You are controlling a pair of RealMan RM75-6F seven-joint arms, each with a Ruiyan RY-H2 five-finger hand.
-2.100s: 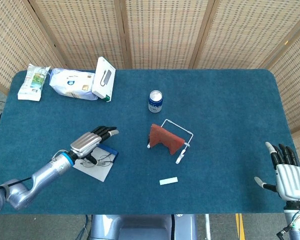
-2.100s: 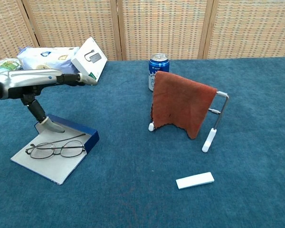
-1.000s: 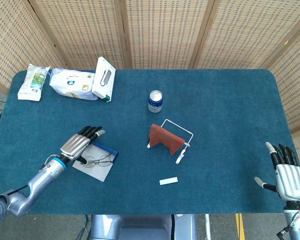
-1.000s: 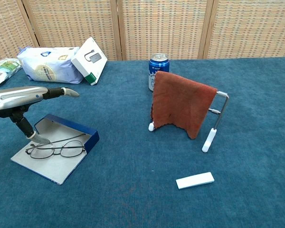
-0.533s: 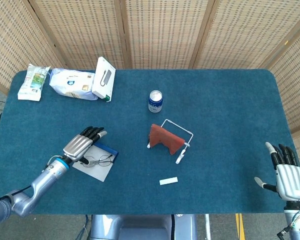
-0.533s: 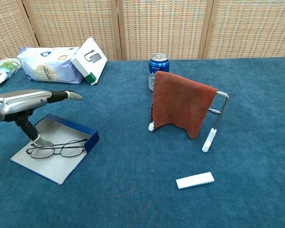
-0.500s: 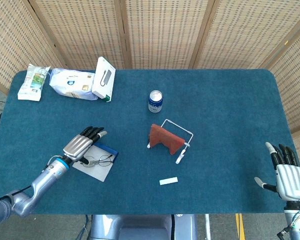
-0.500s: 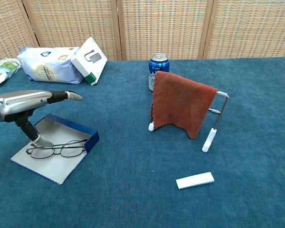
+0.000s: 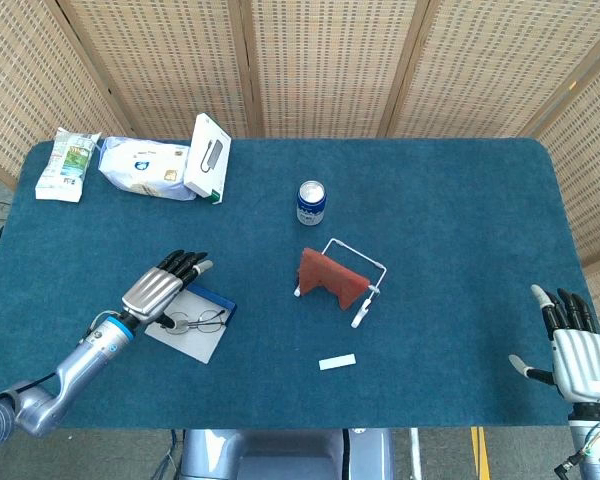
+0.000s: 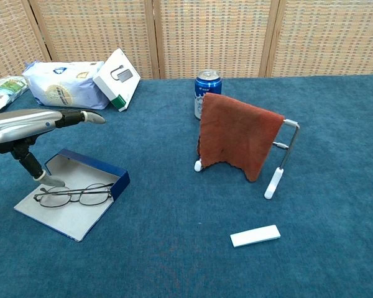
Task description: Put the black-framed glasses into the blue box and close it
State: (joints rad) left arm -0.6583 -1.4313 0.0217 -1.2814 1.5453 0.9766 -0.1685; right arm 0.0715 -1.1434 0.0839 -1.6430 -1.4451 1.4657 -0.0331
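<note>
Black-framed glasses [image 10: 74, 194] lying in the open blue box [image 10: 93, 169], half over its flat lid, near the table's [image 9: 450, 230] left front. Left hand [image 10: 31, 124] hovering palm-down above the box, fingers extended, thumb tip down by the frame's left end, holding nothing. Right hand [image 9: 578, 352] at the far right edge, fingers spread, empty. Blue can [image 10: 206, 92] and white wipes pack [image 10: 61, 84] bearing print too small to read.
</note>
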